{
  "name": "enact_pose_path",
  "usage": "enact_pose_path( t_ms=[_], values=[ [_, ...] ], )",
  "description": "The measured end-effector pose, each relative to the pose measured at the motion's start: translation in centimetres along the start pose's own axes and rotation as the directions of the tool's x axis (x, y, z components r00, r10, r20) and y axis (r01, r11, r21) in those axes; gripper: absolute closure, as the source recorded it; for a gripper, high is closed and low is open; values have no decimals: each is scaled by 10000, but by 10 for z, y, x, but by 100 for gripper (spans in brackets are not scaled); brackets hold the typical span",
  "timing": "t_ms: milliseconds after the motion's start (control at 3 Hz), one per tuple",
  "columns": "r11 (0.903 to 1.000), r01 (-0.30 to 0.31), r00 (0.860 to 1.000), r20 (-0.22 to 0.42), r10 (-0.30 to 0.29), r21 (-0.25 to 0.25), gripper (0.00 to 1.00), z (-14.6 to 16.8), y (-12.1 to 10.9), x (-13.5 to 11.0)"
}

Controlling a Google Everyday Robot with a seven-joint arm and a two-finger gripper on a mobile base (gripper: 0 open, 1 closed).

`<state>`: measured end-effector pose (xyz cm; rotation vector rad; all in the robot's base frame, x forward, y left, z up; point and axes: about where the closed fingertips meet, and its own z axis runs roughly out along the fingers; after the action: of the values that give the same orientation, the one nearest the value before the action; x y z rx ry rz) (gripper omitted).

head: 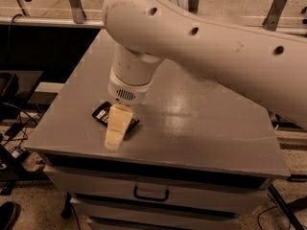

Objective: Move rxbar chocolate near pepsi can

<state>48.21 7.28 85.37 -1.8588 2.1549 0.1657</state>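
On the grey table [206, 123], lower left, the end effector [115, 137] overlaps the rxbar chocolate [101, 113]; spread or pressed together, I cannot tell. The bar is likely light, flat and slick-wrapped, so grip across its narrow width.

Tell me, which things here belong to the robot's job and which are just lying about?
Job: chocolate bar, front left of the table; gripper, over it; soda can, not in sight.
Just there: drawer handle.

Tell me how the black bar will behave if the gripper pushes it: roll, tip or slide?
The rxbar chocolate lies flat on the table, so it should slide, not roll. Its thin wrapper probably makes it light and slippery. The gripper is over it, near the front edge.
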Motion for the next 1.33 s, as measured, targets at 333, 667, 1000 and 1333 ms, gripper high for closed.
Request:
enact_pose_path(
  t_ms=[333,667,1000,1333],
  values=[
    [9998,4,10000,-87,-6,-176,2,19,-2,-9],
    [9997,30,9998,-206,-35,-237,23,28,-3,-14],
    [9997,65,9994,-353,-73,-233,46,33,-3,-16],
    [9997,70,9992,-391,-79,-233,70,31,-4,-17]
  ],
)
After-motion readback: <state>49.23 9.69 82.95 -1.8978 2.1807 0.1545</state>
